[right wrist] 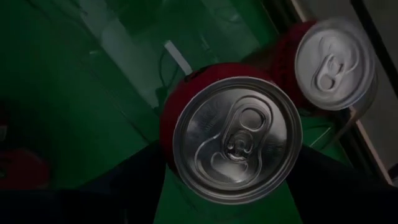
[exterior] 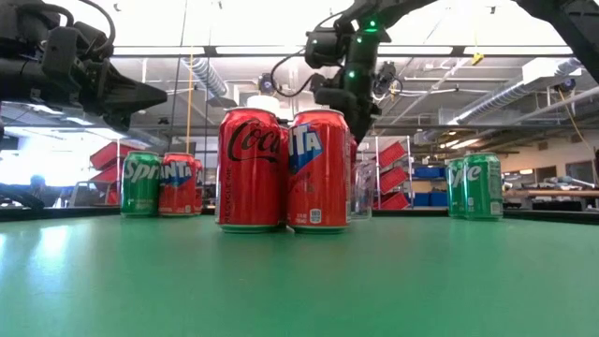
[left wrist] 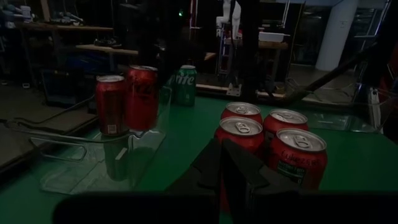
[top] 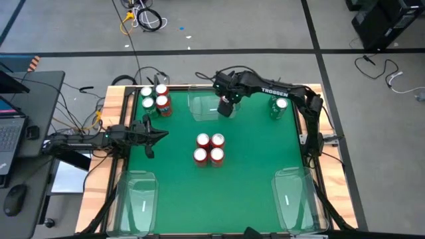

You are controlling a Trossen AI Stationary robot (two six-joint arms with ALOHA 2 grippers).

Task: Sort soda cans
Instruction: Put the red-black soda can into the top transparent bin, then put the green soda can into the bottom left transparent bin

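Observation:
Several red soda cans [top: 209,148] stand together mid-table, shown close in the low view [exterior: 281,168]. A mixed group of green and red cans [top: 154,97] stands at the far left. Two green cans [top: 279,106] stand at the far right. My right gripper [top: 227,106] hangs over the right end of the far clear tray [top: 201,107], closed on a red can [right wrist: 236,140]. Another red can [right wrist: 334,62] stands beside it. My left gripper [top: 159,135] waits shut at the table's left edge, pointing level toward the middle cans. My right gripper has the red can's body [right wrist: 171,124] between its two fingers [right wrist: 124,180], one on each side below the silver top. The fingers come steeply from above. The can [left wrist: 142,96] is upright. Whether its base stands on the tray floor or hangs clear, I cannot tell.
Two more clear trays lie at the near left corner [top: 139,192] and the near right corner [top: 295,196]. Bare green mat lies between them and in front of the middle cans. Cables and a laptop lie beyond the table's left edge.

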